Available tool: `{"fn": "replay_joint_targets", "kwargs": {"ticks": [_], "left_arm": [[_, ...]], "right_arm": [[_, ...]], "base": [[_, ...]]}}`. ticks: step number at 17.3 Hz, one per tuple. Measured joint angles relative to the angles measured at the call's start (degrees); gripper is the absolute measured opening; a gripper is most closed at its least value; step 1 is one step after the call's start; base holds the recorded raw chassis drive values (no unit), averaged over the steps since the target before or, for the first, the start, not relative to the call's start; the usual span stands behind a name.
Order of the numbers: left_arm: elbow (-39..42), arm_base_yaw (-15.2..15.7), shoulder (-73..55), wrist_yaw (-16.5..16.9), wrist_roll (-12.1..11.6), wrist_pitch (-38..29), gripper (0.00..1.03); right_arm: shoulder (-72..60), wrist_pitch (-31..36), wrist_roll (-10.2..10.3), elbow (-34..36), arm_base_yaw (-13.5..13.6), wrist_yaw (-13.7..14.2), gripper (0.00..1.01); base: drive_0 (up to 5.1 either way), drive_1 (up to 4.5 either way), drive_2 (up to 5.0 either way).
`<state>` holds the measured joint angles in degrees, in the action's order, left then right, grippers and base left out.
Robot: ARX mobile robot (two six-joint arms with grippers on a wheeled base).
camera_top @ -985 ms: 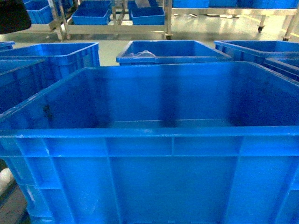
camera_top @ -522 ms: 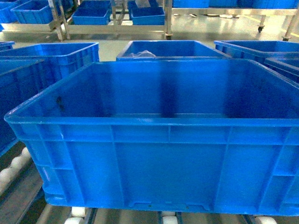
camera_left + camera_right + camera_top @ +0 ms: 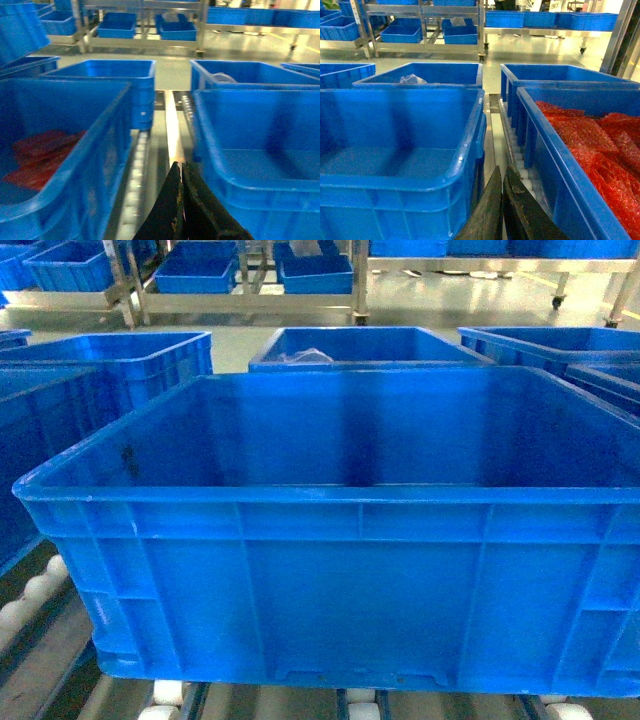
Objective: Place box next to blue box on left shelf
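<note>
My left hand point(image 3: 179, 200) sits low in the gap beside the box point(image 3: 340, 540), its two dark fingers pressed together on nothing; my right hand point(image 3: 501, 205) is likewise clenched and empty on the other side, down in the gap between the box and a neighbouring crate point(image 3: 580, 150) of red bagged goods. Since a second ago the box has slid away from me and settled: its near wall has moved up in the head view, and the white rollers of the left shelf point(image 3: 165, 695) now show under its base. In the last half second it barely moved, so I judge it is resting on the rollers and the placing is nearly or fully done.

The box is bright blue, open-topped and bare inside, with a thick rim, ribbed walls and two small slots at the base edge. On my left stands another blue crate point(image 3: 65, 165), just beside it. Further crates lie beyond on the rack.
</note>
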<state>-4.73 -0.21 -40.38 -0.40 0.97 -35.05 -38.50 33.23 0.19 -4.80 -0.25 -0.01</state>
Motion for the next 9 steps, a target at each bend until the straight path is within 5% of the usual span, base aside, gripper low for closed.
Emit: {"fn": "replay_joint_targets", "kwargs": {"ticks": [9], "left_arm": [[3.8, 0.2, 13.8, 0.4, 0.0, 8.9, 0.02]], "right_arm": [[13.3, -8.3, 0.0, 4.1, 0.0, 0.0, 0.01]], "base": [[0.0, 0.0, 0.0]]}}
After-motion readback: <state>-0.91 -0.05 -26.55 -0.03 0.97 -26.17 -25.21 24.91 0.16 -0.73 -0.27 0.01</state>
